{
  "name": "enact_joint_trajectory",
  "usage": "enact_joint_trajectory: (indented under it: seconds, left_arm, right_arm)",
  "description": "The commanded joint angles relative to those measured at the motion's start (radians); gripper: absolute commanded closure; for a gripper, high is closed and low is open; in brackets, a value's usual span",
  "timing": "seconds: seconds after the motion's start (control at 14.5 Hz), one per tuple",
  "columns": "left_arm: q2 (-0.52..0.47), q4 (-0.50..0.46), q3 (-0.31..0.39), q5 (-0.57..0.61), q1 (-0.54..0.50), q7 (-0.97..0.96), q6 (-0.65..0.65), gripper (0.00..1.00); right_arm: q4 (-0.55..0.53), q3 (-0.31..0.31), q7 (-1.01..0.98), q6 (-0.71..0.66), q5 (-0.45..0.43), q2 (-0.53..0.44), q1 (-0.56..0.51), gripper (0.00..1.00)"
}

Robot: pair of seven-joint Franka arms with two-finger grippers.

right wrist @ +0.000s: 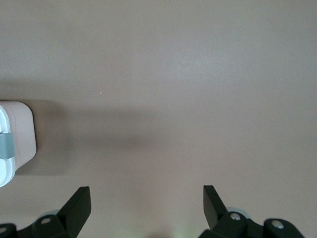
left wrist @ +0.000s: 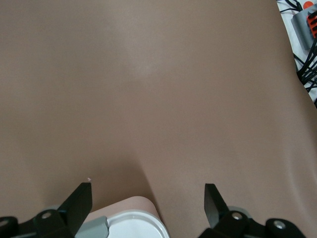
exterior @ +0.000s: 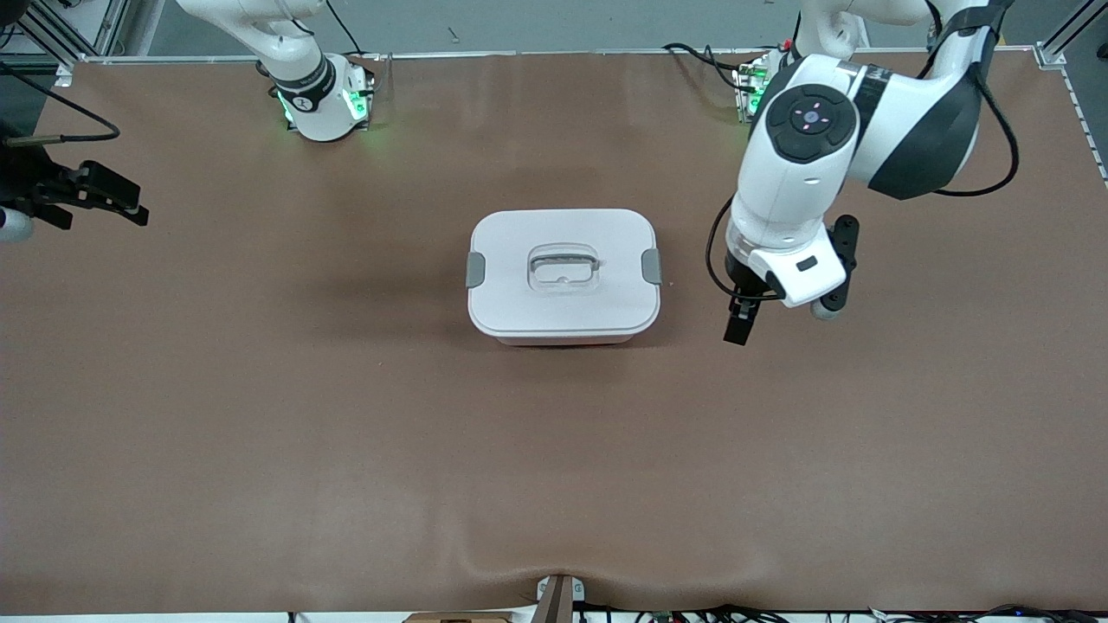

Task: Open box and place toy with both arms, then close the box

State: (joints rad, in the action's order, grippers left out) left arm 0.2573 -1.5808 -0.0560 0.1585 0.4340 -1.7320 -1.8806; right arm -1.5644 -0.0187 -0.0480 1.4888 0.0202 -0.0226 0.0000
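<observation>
Box: the box (exterior: pixel 563 275) sat near the middle of the brown table (exterior: pixel 346 433), its flat white lid (exterior: pixel 519 303) on and covering it.
Clips: a grey clip (exterior: pixel 475 269) sat on the lid's edge toward the right arm's end, and another grey clip (exterior: pixel 652 266) on the edge toward the left arm's end; both lay flat against the lid.
Handle: a recessed handle (exterior: pixel 563 265) lay in the centre of the lid, with nothing touching it.
Left hand: the left hand (exterior: pixel 738 327) hung over the table just beside the box, at the left arm's end of it, fingers spread wide and holding nothing; in the left wrist view a corner of the box (left wrist: pixel 130 220) showed between its fingertips (left wrist: pixel 80 201).
Right hand: the right hand (exterior: pixel 108 201) waited up over the table's edge at the right arm's end, well apart from the box, fingers (right wrist: pixel 79 204) spread and empty.
</observation>
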Motion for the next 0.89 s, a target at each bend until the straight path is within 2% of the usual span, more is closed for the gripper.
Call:
enact_joint_trajectory:
  seconds: [0.0,0.28,0.83]
  left_arm:
    - [-0.018,-0.004,-0.012,-0.025,-0.032,0.061,0.024,0.00]
    - [-0.032,-0.002,-0.007,-0.027,-0.040,0.106,0.029,0.00]
    - [-0.049,-0.002,-0.010,-0.056,-0.141,0.366,0.058,0.00]
  right_arm:
    - [0.006,0.005,-0.004,-0.005,-0.011,-0.013,0.002,0.00]
    - [0.029,0.006,-0.003,-0.010,-0.011,-0.005,0.003,0.00]
    - [0.029,0.006,-0.003,-0.013,-0.011,-0.003,0.002,0.00]
